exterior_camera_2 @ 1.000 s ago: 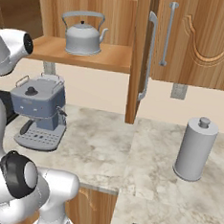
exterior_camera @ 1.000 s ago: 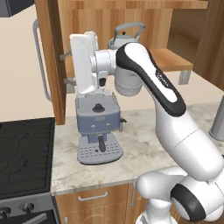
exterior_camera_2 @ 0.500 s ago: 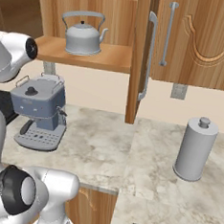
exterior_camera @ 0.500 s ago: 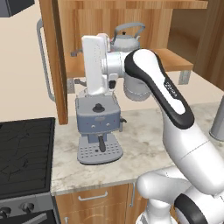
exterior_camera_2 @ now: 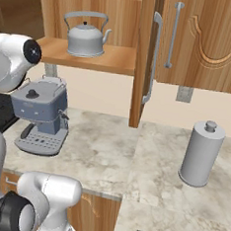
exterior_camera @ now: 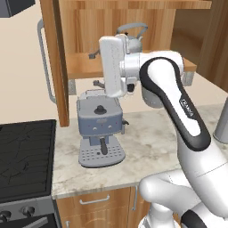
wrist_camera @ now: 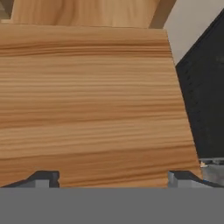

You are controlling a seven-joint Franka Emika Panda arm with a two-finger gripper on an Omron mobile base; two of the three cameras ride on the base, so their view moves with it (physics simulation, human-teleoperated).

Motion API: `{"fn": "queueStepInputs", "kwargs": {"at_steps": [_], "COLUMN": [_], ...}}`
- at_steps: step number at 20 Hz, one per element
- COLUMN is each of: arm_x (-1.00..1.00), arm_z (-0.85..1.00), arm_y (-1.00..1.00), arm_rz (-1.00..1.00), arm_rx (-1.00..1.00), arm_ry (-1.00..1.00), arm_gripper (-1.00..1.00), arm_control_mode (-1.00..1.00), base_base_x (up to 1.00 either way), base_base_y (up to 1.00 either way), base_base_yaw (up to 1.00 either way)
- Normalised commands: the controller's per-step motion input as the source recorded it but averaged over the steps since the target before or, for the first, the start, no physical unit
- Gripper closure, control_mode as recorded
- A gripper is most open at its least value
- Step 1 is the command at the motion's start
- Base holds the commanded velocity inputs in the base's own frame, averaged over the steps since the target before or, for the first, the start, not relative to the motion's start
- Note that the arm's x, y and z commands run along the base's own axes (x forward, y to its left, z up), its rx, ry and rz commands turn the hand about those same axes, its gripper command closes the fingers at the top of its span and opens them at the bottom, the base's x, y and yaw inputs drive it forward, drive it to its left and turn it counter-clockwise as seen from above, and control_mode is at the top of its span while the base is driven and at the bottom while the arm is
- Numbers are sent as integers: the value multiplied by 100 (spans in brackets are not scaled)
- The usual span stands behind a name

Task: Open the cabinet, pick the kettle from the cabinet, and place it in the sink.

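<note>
Cabinet [exterior_camera_2: 142, 60] is open, so we swing the gripper [wrist_camera: 113, 177], fingers spread and empty, round toward the kettle [exterior_camera_2: 86, 34] handle

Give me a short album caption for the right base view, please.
Open cabinet with the kettle on its shelf, above a blue-grey coffee machine and a grey canister on the marble counter.

Blue-grey espresso machine [exterior_camera: 100, 131] on marble counter [exterior_camera_2: 114, 152], black stovetop [exterior_camera: 24, 160] beside it, grey knobbed canister [exterior_camera_2: 201, 153] apart

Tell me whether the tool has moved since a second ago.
Yes. In the left base view, the hand swung rightward from the open cabinet door toward the kettle.
</note>
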Motion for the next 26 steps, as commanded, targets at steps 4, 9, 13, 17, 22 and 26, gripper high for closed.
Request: {"fn": "queueStepInputs", "kwargs": {"at_steps": [4, 9, 13, 17, 22, 26], "arm_x": [-16, -15, -15, -10, -7, -3], "arm_z": [0, 0, 0, 0, 0, 4], "arm_y": [-37, -31, -28, -25, -28, -29], "arm_rz": [-14, -16, -16, -18, -20, -24], "arm_rx": [-20, -25, -26, -27, -19, -10], "arm_ry": [-26, -24, -22, -16, -13, 0], "arm_gripper": [-100, -100, -100, -100, -100, -100], "arm_control_mode": [-100, -100, -100, -100, -100, -100], "base_base_x": [0, 0, 0, 0, 0, 0], "base_base_y": [0, 0, 0, 0, 0, 0], "base_base_yaw": [0, 0, 0, 0, 0, 0]}}
